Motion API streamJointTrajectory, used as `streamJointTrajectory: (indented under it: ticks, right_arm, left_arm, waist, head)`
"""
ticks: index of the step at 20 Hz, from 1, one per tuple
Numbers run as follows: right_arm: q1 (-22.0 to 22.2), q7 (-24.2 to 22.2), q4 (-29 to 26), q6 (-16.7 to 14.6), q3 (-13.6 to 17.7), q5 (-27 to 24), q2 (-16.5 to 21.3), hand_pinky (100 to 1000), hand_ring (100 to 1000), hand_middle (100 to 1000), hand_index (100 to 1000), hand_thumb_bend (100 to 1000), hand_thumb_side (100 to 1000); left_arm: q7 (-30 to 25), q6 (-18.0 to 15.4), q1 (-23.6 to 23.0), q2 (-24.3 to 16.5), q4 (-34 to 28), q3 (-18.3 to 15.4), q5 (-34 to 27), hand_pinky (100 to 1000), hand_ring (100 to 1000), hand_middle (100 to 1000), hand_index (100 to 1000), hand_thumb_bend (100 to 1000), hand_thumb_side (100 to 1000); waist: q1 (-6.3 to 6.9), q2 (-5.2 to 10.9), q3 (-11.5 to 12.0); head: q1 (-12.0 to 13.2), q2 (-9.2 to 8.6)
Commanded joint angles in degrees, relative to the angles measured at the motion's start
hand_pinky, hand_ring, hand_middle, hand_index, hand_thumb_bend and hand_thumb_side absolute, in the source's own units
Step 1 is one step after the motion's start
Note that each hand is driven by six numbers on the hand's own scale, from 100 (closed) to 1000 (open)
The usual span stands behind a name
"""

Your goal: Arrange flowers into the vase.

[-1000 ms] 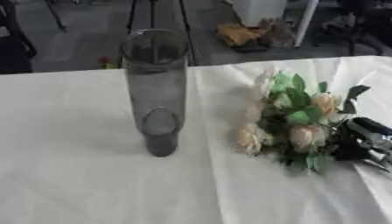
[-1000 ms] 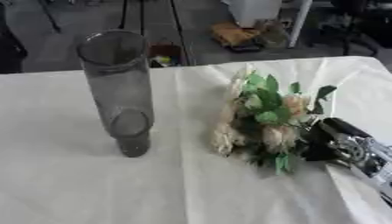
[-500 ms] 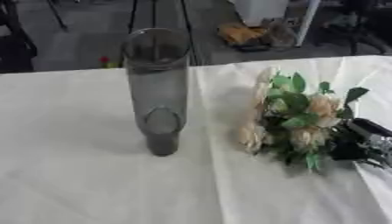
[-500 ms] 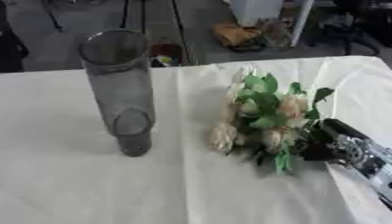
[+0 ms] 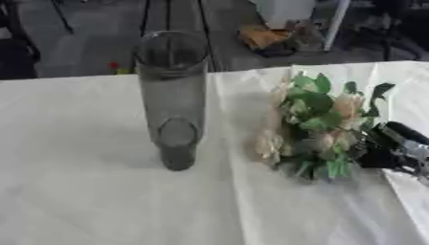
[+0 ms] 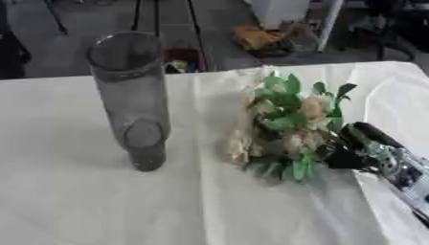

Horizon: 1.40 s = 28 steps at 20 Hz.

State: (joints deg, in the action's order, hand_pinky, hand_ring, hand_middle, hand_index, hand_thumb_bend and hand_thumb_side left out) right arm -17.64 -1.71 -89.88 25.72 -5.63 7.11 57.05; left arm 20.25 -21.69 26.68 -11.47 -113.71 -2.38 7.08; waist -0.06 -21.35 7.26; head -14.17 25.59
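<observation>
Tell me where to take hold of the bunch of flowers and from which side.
Take the flowers by the stem end at the right, not by the blooms. The bunch lies on the white tablecloth with its heads towards the glass vase and its stems towards the right hand, which is already at that end. Coming from the right probably spares the petals.
</observation>
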Motion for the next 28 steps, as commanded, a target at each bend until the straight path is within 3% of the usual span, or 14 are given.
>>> streamJointTrajectory:
  ticks: [1,9,17,28]
  right_arm:
    - [-0.66,1.62,-2.07,0.67,1.51,-2.17,1.89,100,120,100,109,100,341]
    - [-0.82,7.12,-5.58,1.77,3.33,-10.34,1.33,100,113,100,100,100,337]
    - [-2.89,13.65,-13.66,3.67,6.59,-17.83,1.96,100,111,100,100,100,315]
    - [-10.54,18.75,-18.06,4.63,6.51,-24.57,2.12,100,104,100,100,100,328]
  left_arm:
    - [-0.01,0.08,0.67,-0.27,-0.88,0.05,-0.14,735,788,771,833,100,1000]
    - [0.06,0.15,0.56,-0.31,-0.88,-0.03,-0.09,736,788,768,831,100,1000]
    - [0.25,0.19,0.37,-0.5,-0.88,-0.05,-0.05,735,789,768,831,100,1000]
    - [0.13,0.3,0.0,-0.6,-0.88,0.21,-0.28,735,784,768,831,100,1000]
  waist:
    - [-0.19,1.17,-0.23]
    - [-0.19,1.18,-0.47]
    - [-0.25,1.44,-0.71]
    - [-0.69,1.99,-0.25]
  head:
    - [0.09,-0.5]
    - [0.35,-0.57]
    - [0.64,-0.2]
    - [0.39,0.09]
